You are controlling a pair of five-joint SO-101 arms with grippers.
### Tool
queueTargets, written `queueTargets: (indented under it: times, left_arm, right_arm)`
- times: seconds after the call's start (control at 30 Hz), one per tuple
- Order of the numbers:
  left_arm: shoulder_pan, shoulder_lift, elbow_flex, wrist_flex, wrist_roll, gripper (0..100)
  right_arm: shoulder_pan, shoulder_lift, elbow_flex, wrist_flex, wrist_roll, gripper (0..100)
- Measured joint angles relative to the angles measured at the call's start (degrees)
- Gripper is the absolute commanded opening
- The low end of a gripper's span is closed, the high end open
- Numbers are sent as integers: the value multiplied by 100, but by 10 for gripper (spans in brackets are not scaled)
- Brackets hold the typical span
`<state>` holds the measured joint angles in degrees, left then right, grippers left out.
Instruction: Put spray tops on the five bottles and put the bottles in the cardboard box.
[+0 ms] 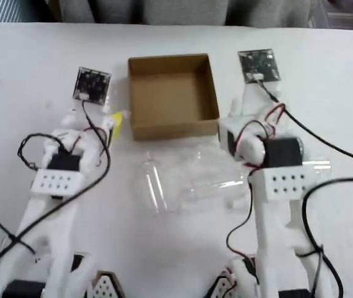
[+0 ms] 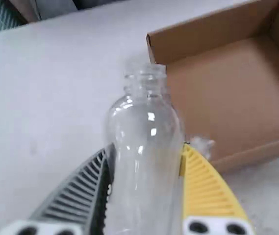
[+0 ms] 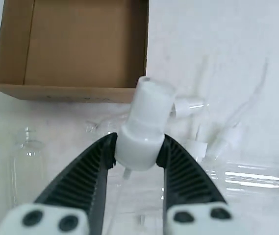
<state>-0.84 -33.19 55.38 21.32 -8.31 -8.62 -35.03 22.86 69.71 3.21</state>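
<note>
A clear bottle [image 2: 144, 142] with a bare, open neck stands between the grey and yellow fingers of my left gripper [image 2: 145, 152], which is shut on it just left of the cardboard box [image 2: 227, 88]. My right gripper [image 3: 139, 142] is shut on a white spray top [image 3: 144, 122], held above the table in front of the box [image 3: 80, 44]. In the high view the box [image 1: 173, 93] sits open and empty at the back centre, with the left gripper [image 1: 113, 124] and the right gripper [image 1: 229, 121] at its two near corners.
More clear bottles lie on the table in front of the box [image 1: 154, 183] [image 3: 26, 161] [image 3: 252, 176]. Loose white spray tops [image 3: 193, 105] [image 3: 217, 142] with thin tubes lie among them. Cables trail from both arms.
</note>
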Motion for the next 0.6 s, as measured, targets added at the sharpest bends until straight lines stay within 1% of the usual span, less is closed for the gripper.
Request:
queueTargets:
  times: [0.23,0.37,0.5,0.6]
  left_arm:
    - [88,-1565,1108,-853,0,94]
    - [114,-2330,1644,-1090,114,94]
    - [149,-2752,1952,-1152,826,94]
    - [369,-2945,2145,-1152,1292,94]
  right_arm:
    - [9,-1037,185,-176,0,20]
    - [-18,-1398,220,-396,0,20]
    - [-264,-1477,308,-633,0,20]
    - [-404,-1477,431,-923,0,20]
